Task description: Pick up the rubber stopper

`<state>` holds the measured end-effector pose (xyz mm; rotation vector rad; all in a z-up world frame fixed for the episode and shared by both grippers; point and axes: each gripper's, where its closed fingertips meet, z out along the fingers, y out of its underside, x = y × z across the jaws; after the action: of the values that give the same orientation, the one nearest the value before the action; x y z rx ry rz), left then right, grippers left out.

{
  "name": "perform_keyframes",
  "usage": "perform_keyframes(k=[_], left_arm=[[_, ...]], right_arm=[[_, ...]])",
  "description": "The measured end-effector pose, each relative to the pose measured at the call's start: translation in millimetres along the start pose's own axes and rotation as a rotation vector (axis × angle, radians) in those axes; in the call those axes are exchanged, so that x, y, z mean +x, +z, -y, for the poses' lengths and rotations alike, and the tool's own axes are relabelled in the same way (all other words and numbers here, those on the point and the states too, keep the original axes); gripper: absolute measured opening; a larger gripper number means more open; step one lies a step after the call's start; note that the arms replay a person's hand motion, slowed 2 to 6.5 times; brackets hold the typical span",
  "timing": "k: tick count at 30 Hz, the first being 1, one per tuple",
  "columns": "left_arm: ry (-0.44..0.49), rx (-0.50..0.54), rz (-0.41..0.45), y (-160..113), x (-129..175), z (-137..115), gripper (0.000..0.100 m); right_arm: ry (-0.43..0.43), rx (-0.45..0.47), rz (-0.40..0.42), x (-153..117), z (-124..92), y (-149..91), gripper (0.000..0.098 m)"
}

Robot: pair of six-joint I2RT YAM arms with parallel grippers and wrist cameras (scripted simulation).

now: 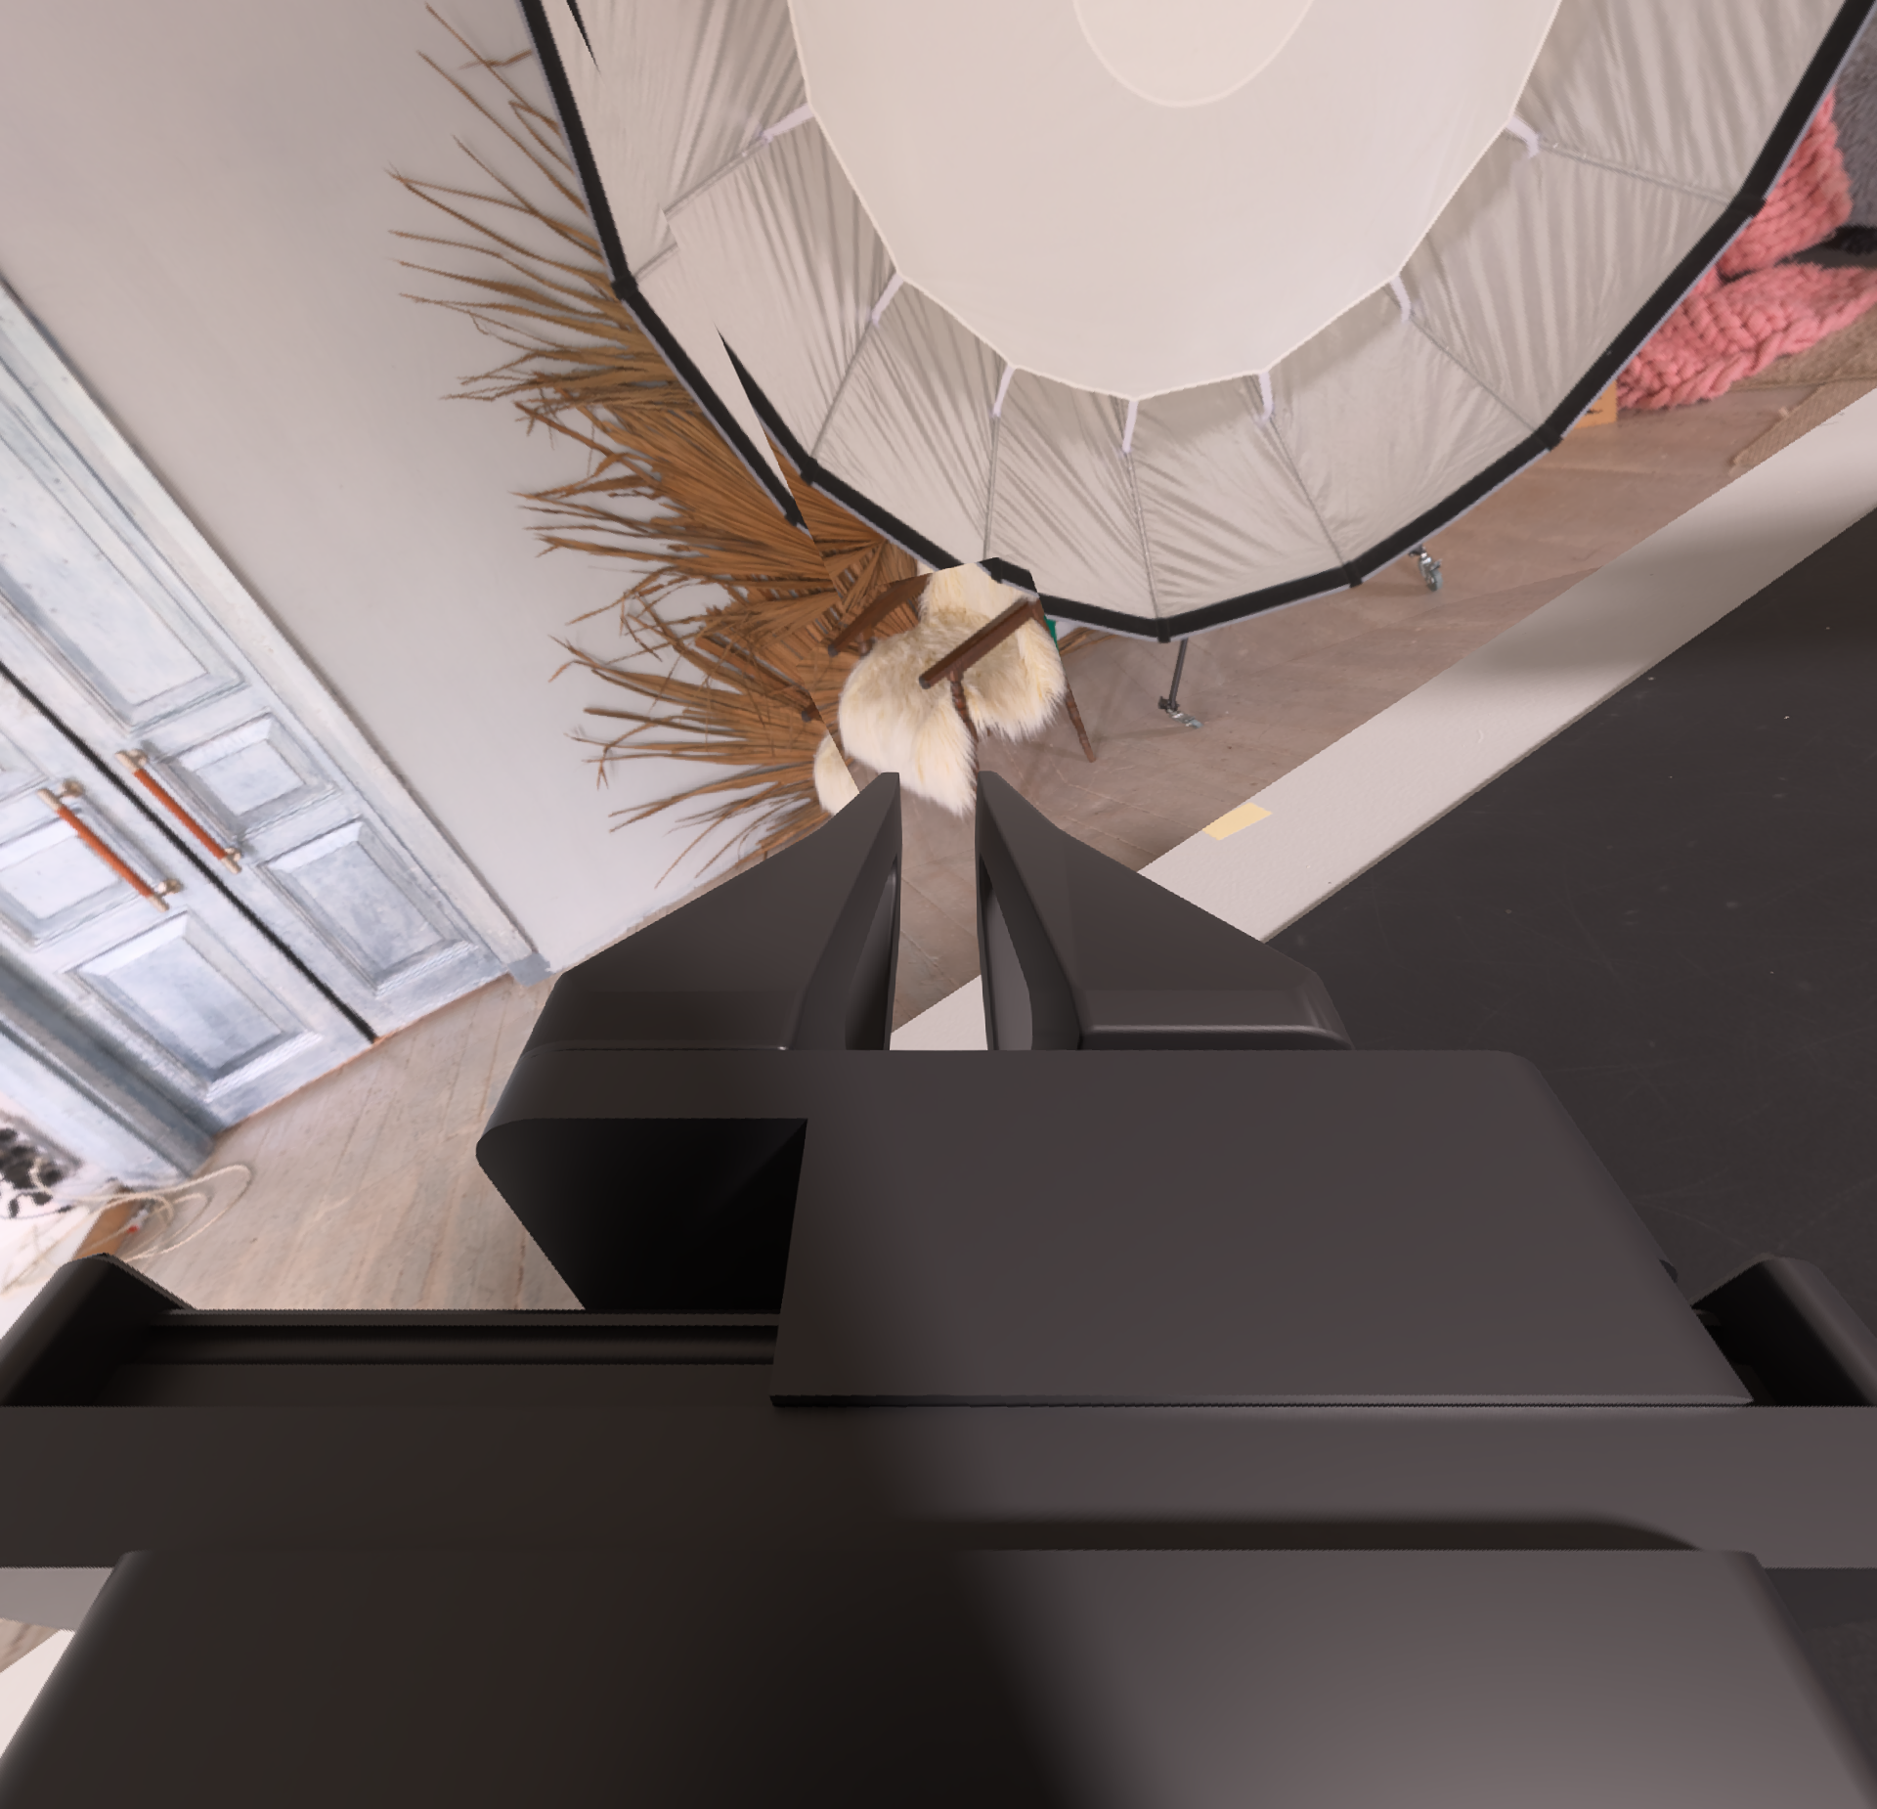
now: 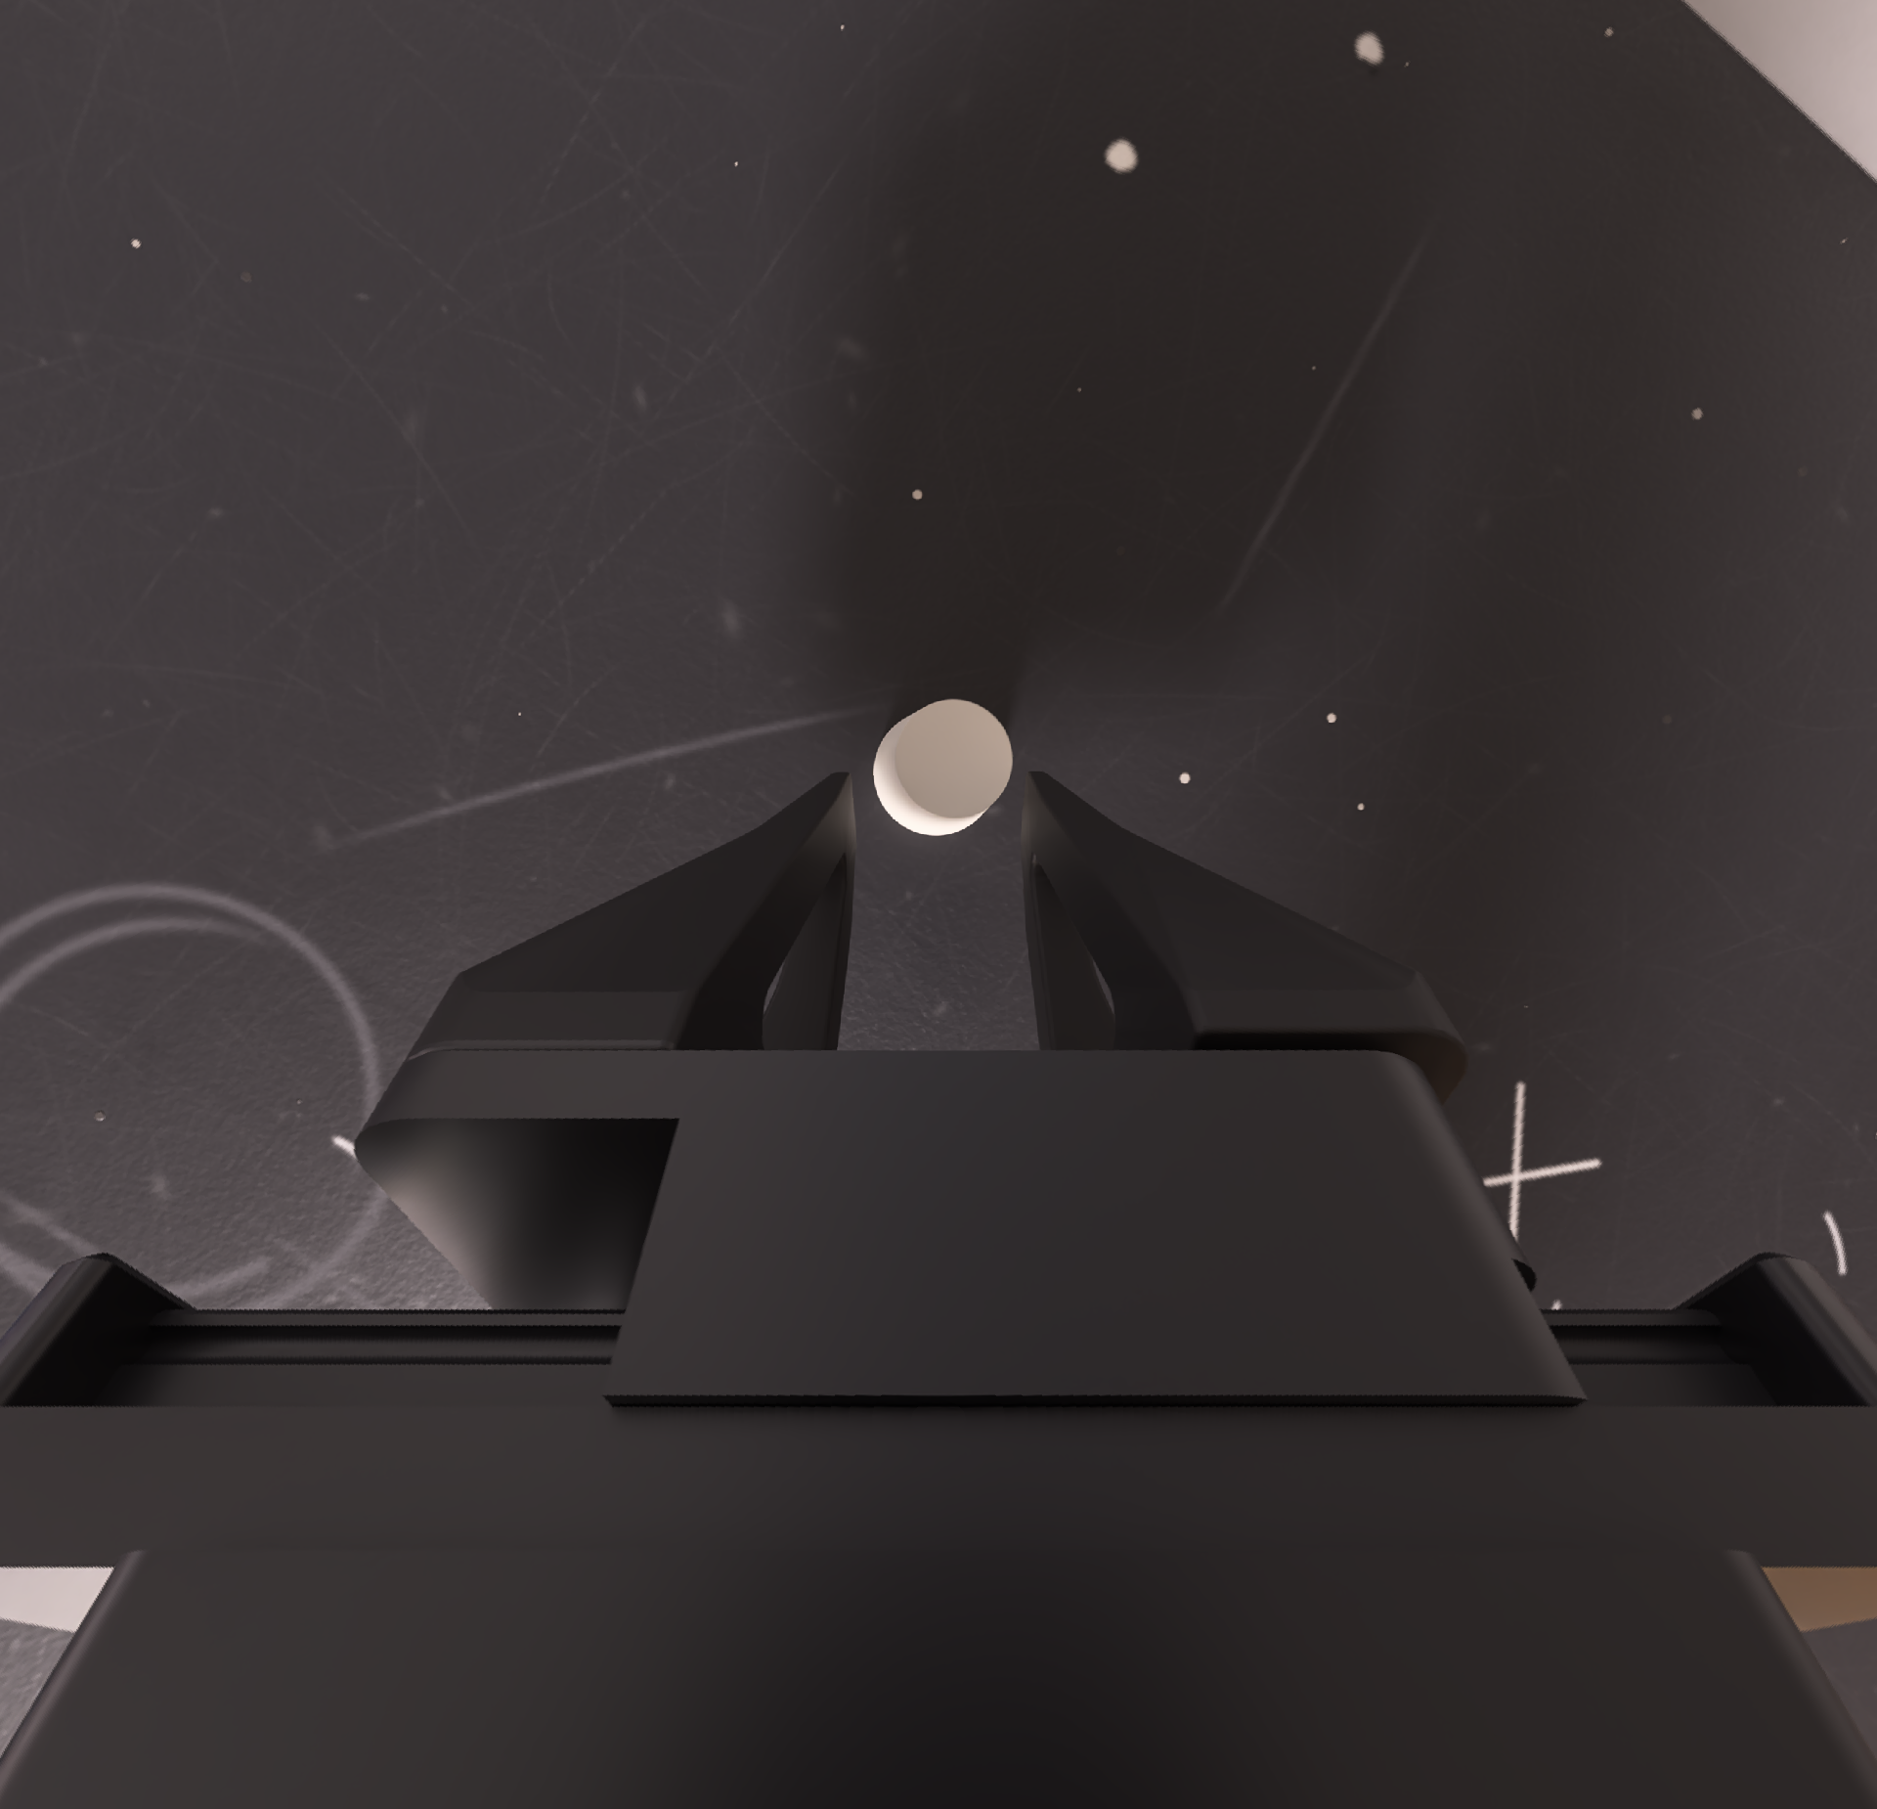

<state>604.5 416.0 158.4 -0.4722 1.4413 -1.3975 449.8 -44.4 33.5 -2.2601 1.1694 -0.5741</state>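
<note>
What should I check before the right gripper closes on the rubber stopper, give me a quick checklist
1. Rubber stopper in view on the dark table: ok.
2. Right gripper open wider than the stopper: ok.
3. Stopper centred between the fingertips: ok, it sits just ahead of the gap.
4. Fingers low enough to straddle the stopper: cannot tell from this single view.
5. Table around the stopper free of other objects: ok, only scratches and specks.
6. Left gripper out of the way: ok, it points off toward the room, nearly closed with nothing in it.
</note>
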Motion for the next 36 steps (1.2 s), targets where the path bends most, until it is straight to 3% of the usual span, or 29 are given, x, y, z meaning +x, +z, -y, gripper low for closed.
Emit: perform_keyframes(k=[4,10,21,27,36], left_arm=[[0.004,-0.002,-0.003,-0.2,0.8,-0.7,0.012],[0.002,-0.003,-0.006,-0.7,2.1,-1.5,0.012],[0.004,-0.001,-0.006,-0.7,2.1,-1.0,0.012],[0.006,0.003,-0.005,-0.7,1.9,0.4,0.012],[0.004,0.003,-0.008,-0.7,2.5,0.2,0.012]], right_arm=[[-0.028,0.008,0.001,-1.1,-0.7,1.3,0.0327],[-0.151,0.020,0.010,-1.7,0.4,5.0,0.0322],[-0.206,0.023,0.184,5.7,-1.2,11.3,0.0271],[-0.293,0.030,0.296,0.0,-5.1,13.6,0.0282],[-0.369,0.048,0.360,-1.0,-3.2,17.3,0.0291]])
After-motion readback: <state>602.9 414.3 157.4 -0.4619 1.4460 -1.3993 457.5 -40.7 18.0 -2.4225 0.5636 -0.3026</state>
